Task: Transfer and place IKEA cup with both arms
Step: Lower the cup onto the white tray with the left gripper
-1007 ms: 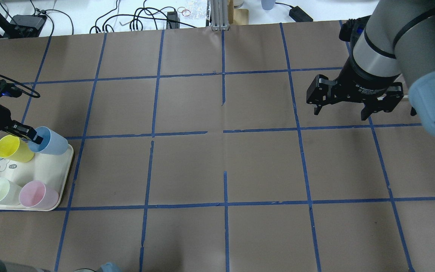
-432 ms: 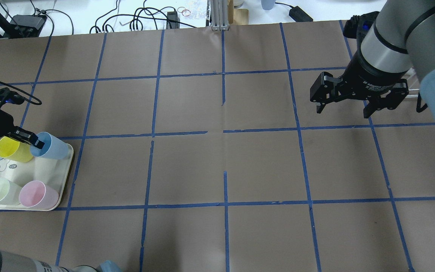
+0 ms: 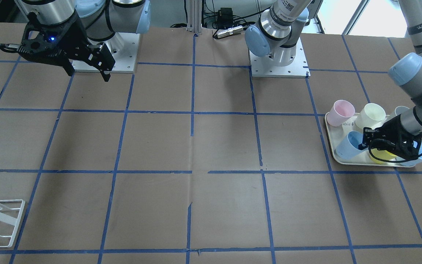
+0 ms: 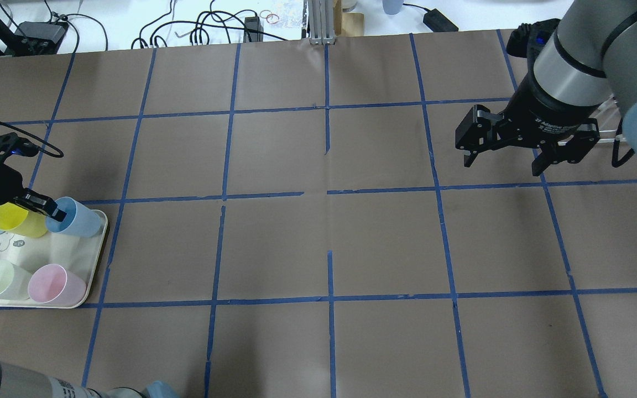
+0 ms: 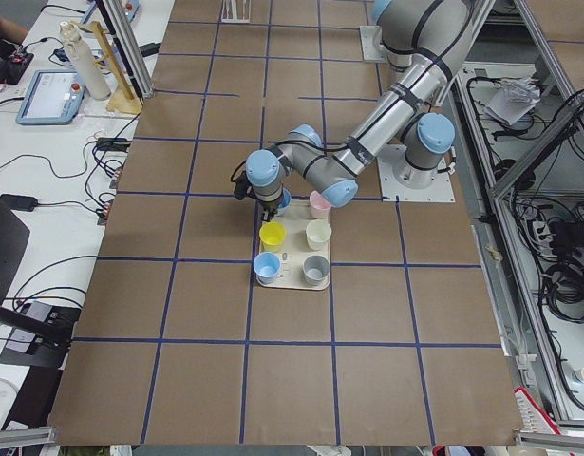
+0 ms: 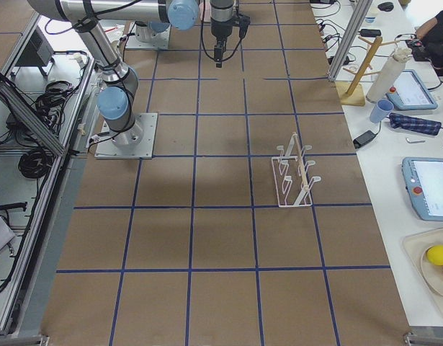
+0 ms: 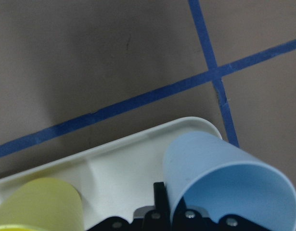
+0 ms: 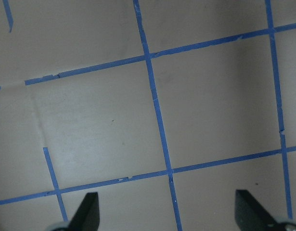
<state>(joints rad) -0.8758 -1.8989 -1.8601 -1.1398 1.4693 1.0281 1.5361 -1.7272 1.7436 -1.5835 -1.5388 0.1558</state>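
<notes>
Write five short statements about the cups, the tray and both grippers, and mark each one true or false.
1. The left gripper pinches the rim of the light blue IKEA cup, with one finger inside it. True.
2. The right gripper is shut on a cup. False: it hangs open and empty.
3. The pink cup stands on the tray. True.
4. The yellow cup lies out on the brown paper, off the tray. False: it is on the tray, right beside the IKEA cup.
5. A white wire rack stands on the table, far from the tray. True.
</notes>
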